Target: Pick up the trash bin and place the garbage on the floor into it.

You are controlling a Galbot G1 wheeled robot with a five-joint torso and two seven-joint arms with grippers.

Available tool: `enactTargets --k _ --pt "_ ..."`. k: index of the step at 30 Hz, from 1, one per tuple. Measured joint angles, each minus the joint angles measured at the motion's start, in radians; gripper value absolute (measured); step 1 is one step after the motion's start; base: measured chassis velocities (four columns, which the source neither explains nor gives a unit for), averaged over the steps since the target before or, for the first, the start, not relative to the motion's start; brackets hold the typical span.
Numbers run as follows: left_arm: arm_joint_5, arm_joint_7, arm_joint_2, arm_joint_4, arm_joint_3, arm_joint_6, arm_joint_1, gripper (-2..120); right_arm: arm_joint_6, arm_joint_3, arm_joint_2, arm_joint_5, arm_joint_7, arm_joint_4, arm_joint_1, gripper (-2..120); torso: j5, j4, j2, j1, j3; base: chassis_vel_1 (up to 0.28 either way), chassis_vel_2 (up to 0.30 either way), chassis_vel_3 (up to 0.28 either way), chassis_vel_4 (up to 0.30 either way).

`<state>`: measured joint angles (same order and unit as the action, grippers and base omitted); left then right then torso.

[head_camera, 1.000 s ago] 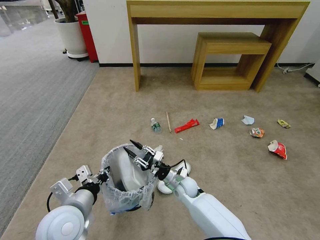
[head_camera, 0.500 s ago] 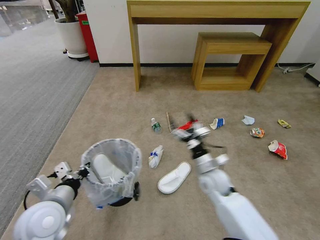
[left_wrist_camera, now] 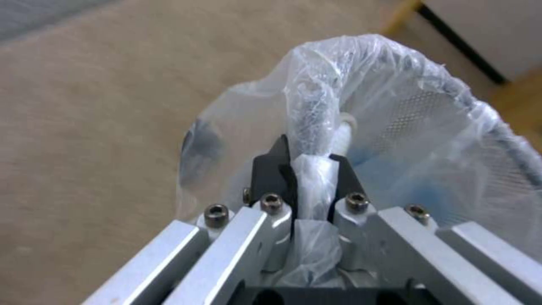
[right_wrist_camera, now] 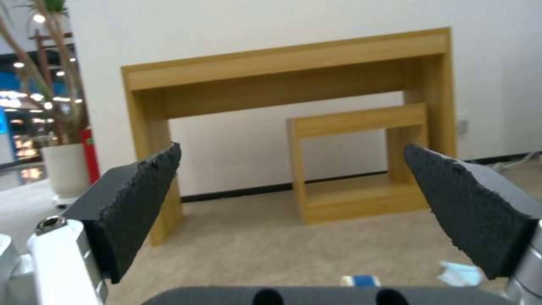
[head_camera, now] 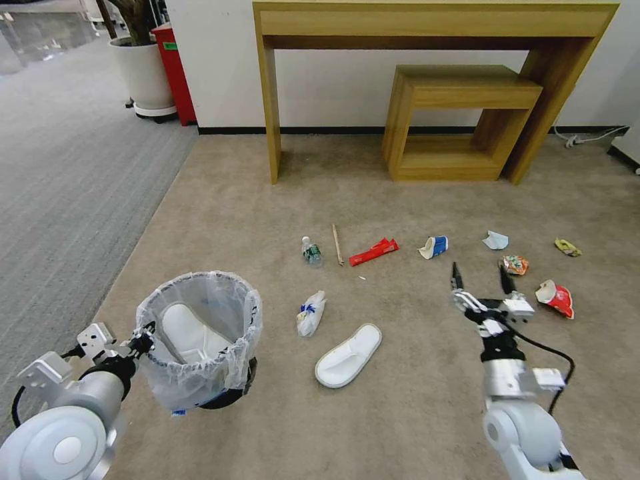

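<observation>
Lower left of frame: left claw (head_camera: 140,343) pinches trash bin (head_camera: 197,337) rim, carrying it. Lower right: right claw (head_camera: 481,283) spread, empty, above carpet near crushed can (head_camera: 514,265).

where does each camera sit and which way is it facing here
Head view: on the head, looking down at the floor and litter; both arms show, right gripper open.
Left wrist view: on the left wrist, facing the trash bin; left gripper pinches its rim.
Right wrist view: on the right wrist, facing the wooden table; its fingers frame it.
Head and right wrist views share the table.
</observation>
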<state>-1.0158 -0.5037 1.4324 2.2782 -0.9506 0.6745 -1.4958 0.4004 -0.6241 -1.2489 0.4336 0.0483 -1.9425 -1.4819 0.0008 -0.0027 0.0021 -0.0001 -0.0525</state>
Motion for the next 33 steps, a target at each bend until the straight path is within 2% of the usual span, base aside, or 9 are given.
enactTargets --k 1,5,9,33 --pt "0.0 0.0 0.0 0.0 0.0 0.0 0.0 3 0.0 0.0 0.0 0.0 0.0 0.0 0.0 100 0.0 0.0 0.0 0.0 0.0 0.0 0.0 0.0 0.0" --pt "-0.015 0.002 -0.027 -0.055 -0.09 -0.009 -0.004 3 0.032 -0.02 -0.004 -0.028 -0.016 0.007 -0.016 100 0.0001 0.0006 0.0 0.0 0.0 0.0 0.0 0.0 0.0" --pt "-0.043 0.007 -0.038 -0.058 -0.112 -0.009 -0.008 3 0.041 -0.01 -0.014 -0.041 -0.025 0.016 -0.014 100 -0.0001 0.0003 0.0 0.0 0.0 0.0 0.0 0.0 0.0" --pt "-0.032 0.012 -0.011 -0.023 -0.089 -0.004 -0.018 3 0.087 0.003 -0.006 -0.015 -0.062 0.05 0.003 100 0.0 0.0002 0.0 0.0 0.0 0.0 0.0 0.0 0.0"
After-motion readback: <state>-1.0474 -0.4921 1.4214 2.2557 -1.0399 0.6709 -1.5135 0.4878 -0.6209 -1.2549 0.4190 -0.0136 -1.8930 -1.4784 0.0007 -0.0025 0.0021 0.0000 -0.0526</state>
